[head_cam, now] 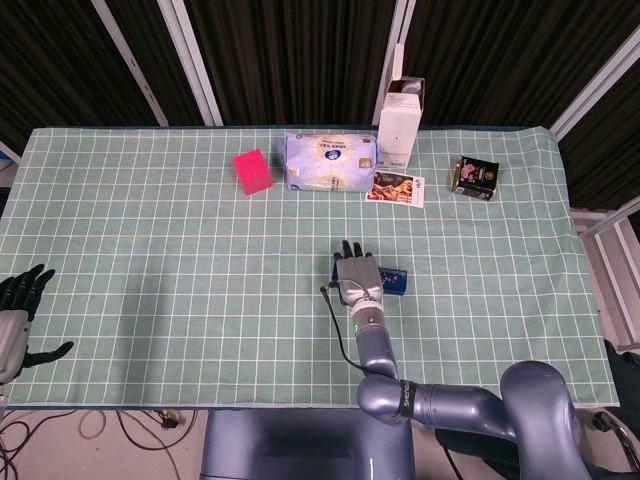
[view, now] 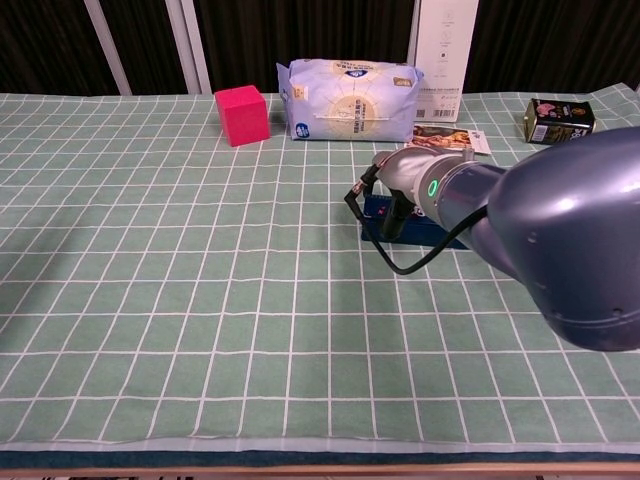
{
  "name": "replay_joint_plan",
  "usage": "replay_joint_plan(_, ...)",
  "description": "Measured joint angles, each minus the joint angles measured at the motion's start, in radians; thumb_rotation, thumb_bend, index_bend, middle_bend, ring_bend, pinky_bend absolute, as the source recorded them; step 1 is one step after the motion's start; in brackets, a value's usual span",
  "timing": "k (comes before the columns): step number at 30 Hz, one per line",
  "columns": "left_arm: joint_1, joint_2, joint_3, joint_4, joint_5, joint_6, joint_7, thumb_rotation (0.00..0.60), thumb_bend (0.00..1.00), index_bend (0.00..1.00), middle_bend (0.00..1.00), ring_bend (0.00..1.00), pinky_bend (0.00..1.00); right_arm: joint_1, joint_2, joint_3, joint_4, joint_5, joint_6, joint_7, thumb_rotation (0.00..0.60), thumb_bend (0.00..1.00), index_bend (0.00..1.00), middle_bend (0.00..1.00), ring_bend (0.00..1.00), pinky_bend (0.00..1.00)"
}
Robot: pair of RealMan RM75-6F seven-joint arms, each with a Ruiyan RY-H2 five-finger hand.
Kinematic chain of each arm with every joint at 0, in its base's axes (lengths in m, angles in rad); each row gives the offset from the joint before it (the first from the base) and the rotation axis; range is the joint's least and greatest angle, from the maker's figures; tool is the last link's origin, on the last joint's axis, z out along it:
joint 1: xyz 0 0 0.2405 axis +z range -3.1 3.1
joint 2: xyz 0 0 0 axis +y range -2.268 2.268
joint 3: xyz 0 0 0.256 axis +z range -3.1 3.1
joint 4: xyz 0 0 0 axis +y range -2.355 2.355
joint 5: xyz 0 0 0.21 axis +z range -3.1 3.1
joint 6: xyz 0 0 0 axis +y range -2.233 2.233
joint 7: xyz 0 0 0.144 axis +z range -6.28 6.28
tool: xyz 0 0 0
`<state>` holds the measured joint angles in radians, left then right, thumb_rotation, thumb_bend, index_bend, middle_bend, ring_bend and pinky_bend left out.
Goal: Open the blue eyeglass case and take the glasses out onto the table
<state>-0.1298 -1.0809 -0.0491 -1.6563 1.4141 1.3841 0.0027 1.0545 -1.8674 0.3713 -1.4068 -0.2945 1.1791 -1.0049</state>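
The blue eyeglass case (head_cam: 396, 281) lies closed near the middle of the green checked table (head_cam: 180, 240). Only its right end shows in the head view. My right hand (head_cam: 358, 270) lies on top of its left part, fingers reaching over the far edge, and grips it. In the chest view my right forearm (view: 440, 190) hides part of the hand, and the case (view: 428, 234) shows as a low blue strip beneath it. My left hand (head_cam: 18, 310) hangs open at the table's near left edge, far from the case. No glasses are visible.
Along the back stand a pink cube (head_cam: 253, 171), a tissue pack (head_cam: 331, 162), a tall white carton (head_cam: 400, 118), a flat snack packet (head_cam: 396, 188) and a dark tin (head_cam: 475, 175). A black cable (view: 385, 250) loops off my right wrist onto the cloth.
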Motion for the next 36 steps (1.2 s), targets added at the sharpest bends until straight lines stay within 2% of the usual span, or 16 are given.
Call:
replay_joint_plan(4, 0.001, 0.001, 0.000, -0.002, -0.001, 0.001, -0.001, 0.600, 0.01, 0.00, 0.00, 0.00, 0.00, -0.001, 0.000, 0.000, -0.004, 0.013, 0.001, -0.004, 0.600, 0.62, 0.24, 0.00, 0.00, 0.23)
replay_joint_plan(13, 0.001, 0.002, -0.001, -0.004, -0.005, -0.001, -0.002, 0.600, 0.01, 0.00, 0.00, 0.00, 0.00, -0.001, 0.012, 0.001, -0.020, 0.028, 0.001, -0.010, 0.600, 0.83, 0.24, 0.00, 0.00, 0.23)
replay_joint_plan(21, 0.003, 0.003, 0.000, -0.005, -0.002, 0.004, -0.005, 0.600, 0.01, 0.00, 0.00, 0.00, 0.00, 0.001, 0.025, 0.000, 0.006, 0.047, -0.015, -0.022, 0.600, 0.81, 0.24, 0.00, 0.00, 0.23)
replay_joint_plan(32, 0.004, 0.003, -0.002, -0.003, -0.006, 0.007, -0.003, 0.600, 0.01, 0.00, 0.00, 0.00, 0.00, 0.041, 0.032, 0.019, 0.177, 0.066, -0.071, -0.056, 0.600, 0.76, 0.21, 0.00, 0.00, 0.23)
replay_joint_plan(36, 0.004, 0.002, -0.002, -0.003, -0.005, 0.007, 0.001, 0.600, 0.01, 0.00, 0.00, 0.00, 0.00, 0.044, 0.049, 0.032, 0.170, 0.060, -0.067, -0.051, 0.600, 0.75, 0.21, 0.00, 0.00, 0.23)
